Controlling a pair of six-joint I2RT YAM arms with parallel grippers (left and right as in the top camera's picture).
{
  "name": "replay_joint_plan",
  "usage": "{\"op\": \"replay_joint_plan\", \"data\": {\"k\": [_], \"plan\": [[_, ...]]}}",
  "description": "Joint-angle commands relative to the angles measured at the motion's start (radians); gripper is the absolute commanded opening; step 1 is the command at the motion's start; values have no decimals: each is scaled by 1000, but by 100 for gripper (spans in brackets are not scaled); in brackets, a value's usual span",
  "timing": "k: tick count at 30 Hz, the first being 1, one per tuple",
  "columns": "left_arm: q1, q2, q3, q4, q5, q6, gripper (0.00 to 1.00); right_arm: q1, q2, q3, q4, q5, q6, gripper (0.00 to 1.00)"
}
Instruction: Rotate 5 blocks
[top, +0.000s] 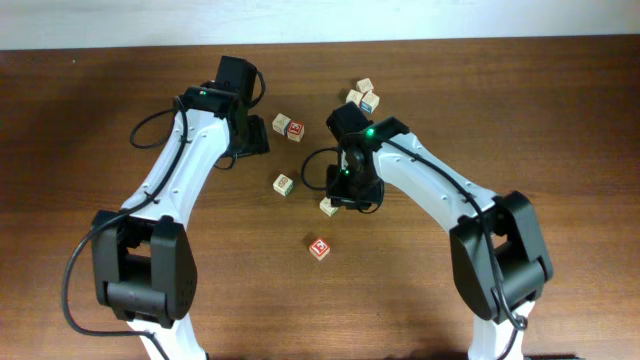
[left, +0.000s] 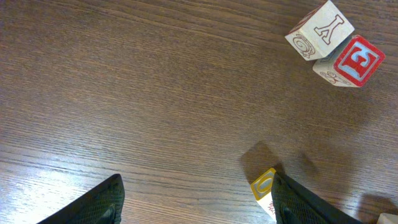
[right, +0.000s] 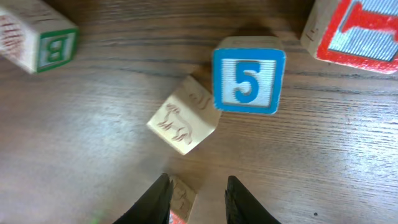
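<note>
Right gripper (right: 198, 186) is narrowly parted at the frame's bottom, clamping nothing; left gripper (left: 196, 190) spread wide. Blue 5 block (right: 249, 79) sits centre, touching a block with an animal picture; green B block (right: 43, 43) upper left.

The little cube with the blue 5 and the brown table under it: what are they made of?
Pale cube with the blue 5: seemingly bare matt wood, going by its pale, dull rim; the face is printed or painted blue. Brown table: wood or wood-look laminate; streaky grain, soft sheen, cannot tell which.
</note>
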Motion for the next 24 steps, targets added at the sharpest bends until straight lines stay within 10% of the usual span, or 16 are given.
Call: {"op": "replay_joint_plan", "data": {"k": [1, 17, 24], "plan": [[5, 9, 12, 5, -16, 9, 76, 2, 38, 0, -2, 0, 63, 30], [4, 9, 12, 5, -19, 9, 82, 9, 116, -6, 161, -53, 56, 29], [4, 9, 12, 5, -18, 8, 100, 29, 117, -6, 230, -67, -18, 30]]}}
